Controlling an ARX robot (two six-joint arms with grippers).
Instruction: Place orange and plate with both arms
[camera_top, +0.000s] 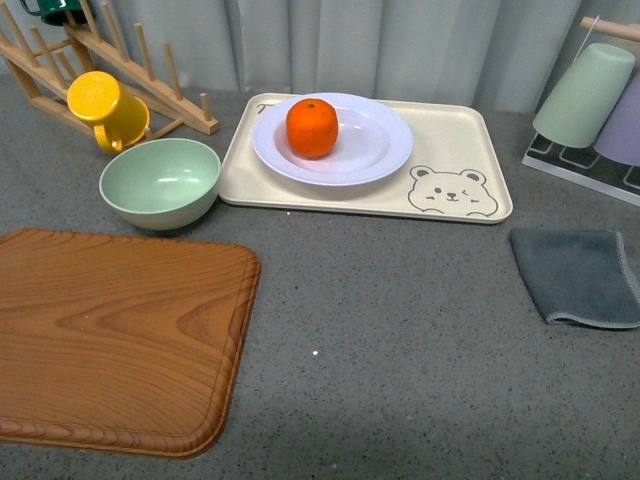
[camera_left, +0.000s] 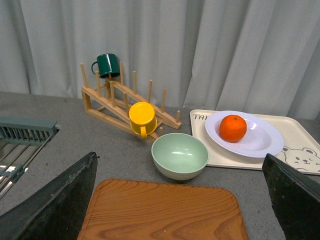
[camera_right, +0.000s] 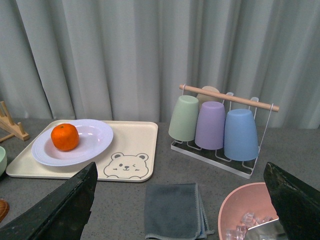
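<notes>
The orange lies on the left part of the white plate, which rests on the cream bear tray at the back of the table. Both also show in the left wrist view, orange and plate, and in the right wrist view, orange and plate. My left gripper is open and empty, held back over the wooden board. My right gripper is open and empty, above the grey cloth. Neither arm shows in the front view.
A pale green bowl stands left of the tray, with a yellow mug on a wooden rack behind it. A wooden board fills the front left. A grey cloth lies right. Upturned cups and a pink bowl stand at the right.
</notes>
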